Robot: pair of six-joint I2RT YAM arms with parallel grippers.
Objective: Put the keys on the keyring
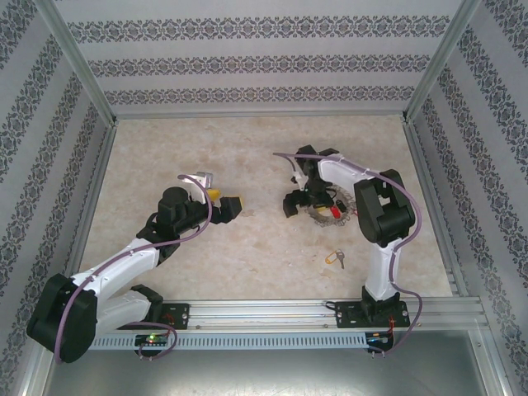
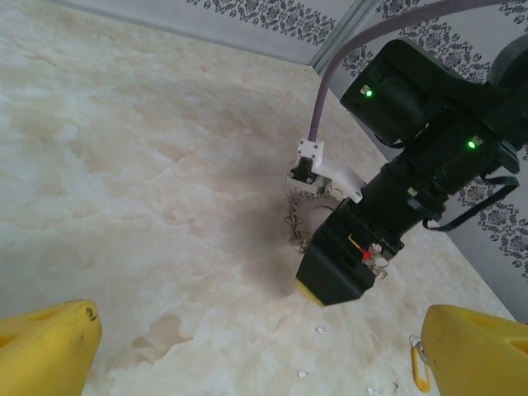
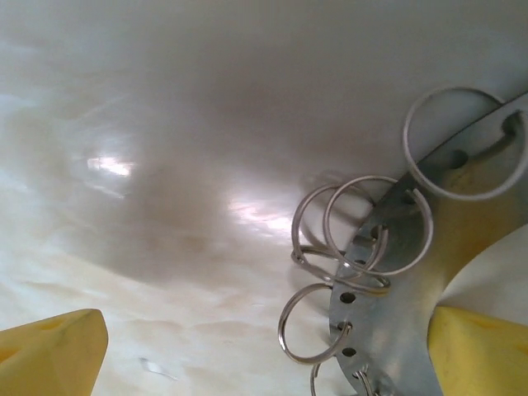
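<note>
The keyring [image 1: 324,212] lies on the table right of centre. Close up, the keyring [image 3: 388,330] is a flat grey metal band with holes that carries several small split rings. My right gripper [image 1: 299,205] hangs low over its left edge. In the right wrist view the right gripper [image 3: 264,355] is open, the band against its right fingertip [image 3: 483,355]. A red-headed key [image 2: 365,253] sits at the ring beside that gripper. A yellow-headed key [image 1: 336,258] lies alone nearer the front, and this yellow-headed key [image 2: 419,367] also appears in the left wrist view. My left gripper [image 2: 264,351] is open and empty, left of the ring.
The marble-patterned table [image 1: 247,264] is bounded by patterned walls and metal posts. A rail [image 1: 272,313] with both arm bases runs along the front edge. Small white flecks [image 2: 320,330] lie on the surface between the grippers.
</note>
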